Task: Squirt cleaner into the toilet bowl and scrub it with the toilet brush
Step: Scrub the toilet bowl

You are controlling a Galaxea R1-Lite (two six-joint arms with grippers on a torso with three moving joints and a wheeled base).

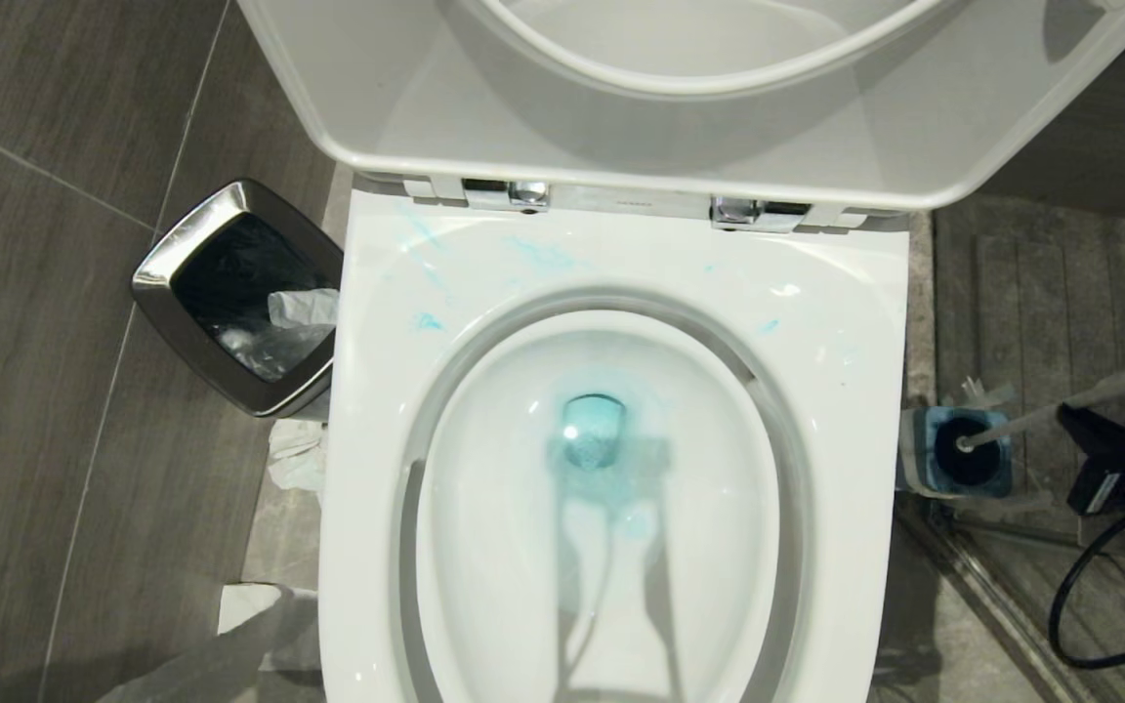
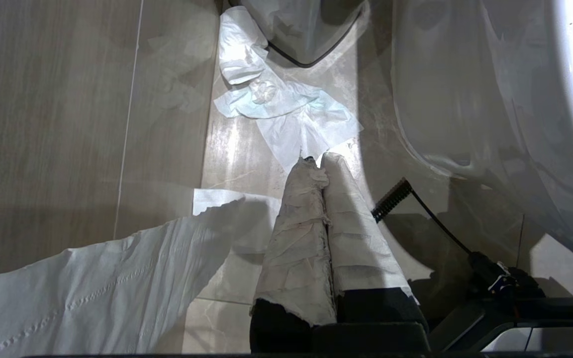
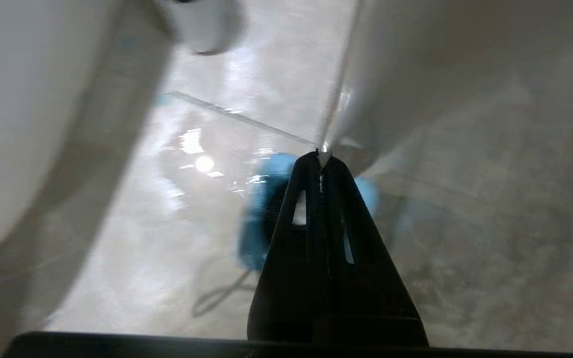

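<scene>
- The large glossy white ceramic toilet bowl [image 1: 846, 391] is standing open, seat and lid up, with the turquoise-blue cleaner [image 1: 594, 434] already pooling at the drain and streaking the back rim; the squirting looks done, so the step in hand is fetching the brush.
- The toilet brush, a long slim white plastic handle [image 1: 1041, 418], is leaning out of its small square blue holder [image 1: 963, 451] on the floor just beside the bowl's right side.
- The right gripper [image 3: 322, 158] is hanging above that holder with its black fingers [image 3: 291, 233] pressed together; something pale is showing between their tips, and I judge the handle is caught.
- To do this well, the jaws should be staying squeezed on the handle; a grip on the rounded tip alone would likely be slipping.
- Lifting should be going along the handle's lean, so the light holder is not tipping or riding up with the brush.
- The left gripper [image 2: 317, 166], its fingers wrapped in white paper and pressed together, is idling low beside the bowl's left side, over crumpled white tissue [image 2: 286, 107] on the floor.
</scene>
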